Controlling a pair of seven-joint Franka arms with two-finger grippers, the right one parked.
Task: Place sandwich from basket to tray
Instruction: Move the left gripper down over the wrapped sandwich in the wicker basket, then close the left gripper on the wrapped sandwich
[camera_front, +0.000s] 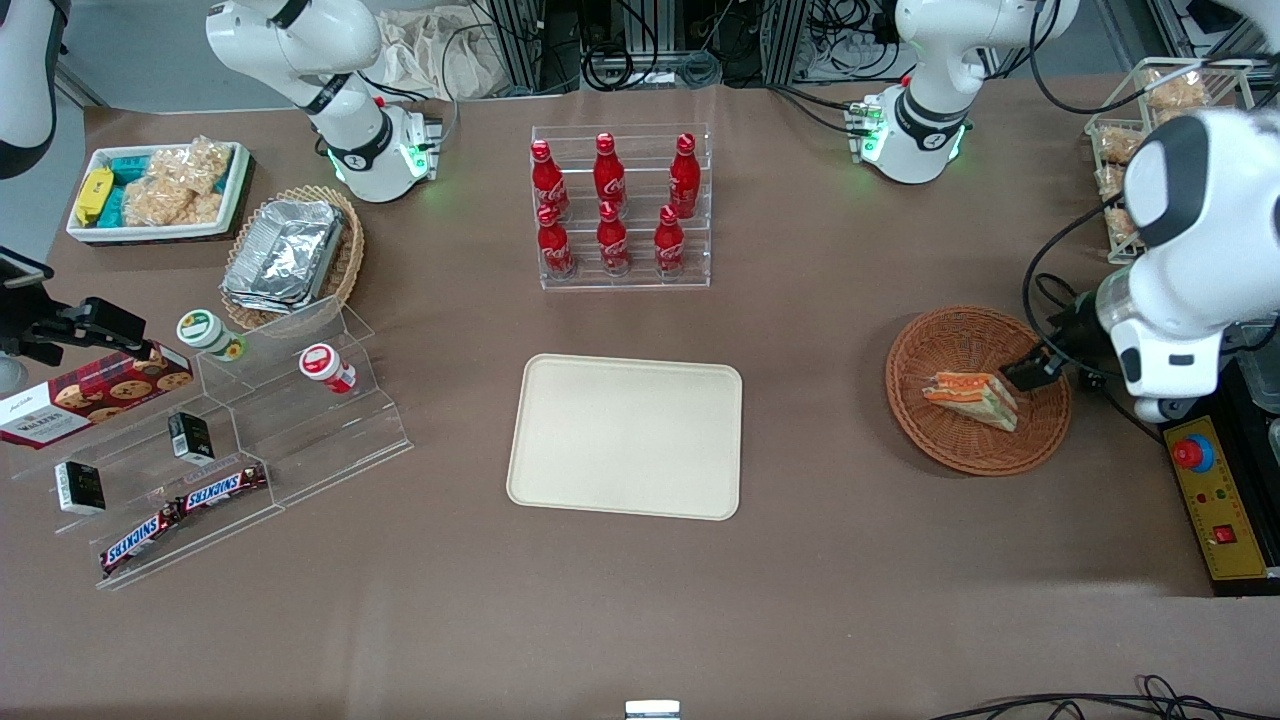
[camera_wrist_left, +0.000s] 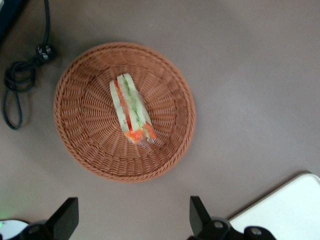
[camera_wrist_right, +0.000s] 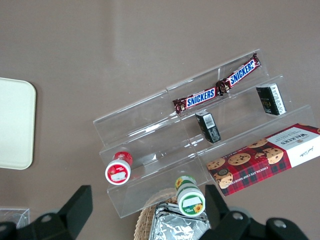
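The sandwich (camera_front: 972, 397) (camera_wrist_left: 131, 114), a pale bread wedge with orange-red and green layers, lies in the round reddish-brown wicker basket (camera_front: 935, 345) (camera_wrist_left: 80, 100). My gripper (camera_front: 1035, 368) (camera_wrist_left: 132, 220) hovers above the basket's rim on the side toward the working arm's end. It is open wide, with nothing between its black fingers (camera_wrist_left: 65, 217). It is apart from the sandwich. The cream-beige tray (camera_front: 625, 437) (camera_wrist_left: 287, 210) lies bare at the table's middle, beside the basket.
A clear rack of red bottles (camera_front: 620, 205) stands farther from the camera than the tray. A control box with a red button (camera_front: 1215, 500) and a coiled cable (camera_wrist_left: 17, 80) sit beside the basket. Stepped acrylic shelves with snacks (camera_front: 230, 430) stand toward the parked arm's end.
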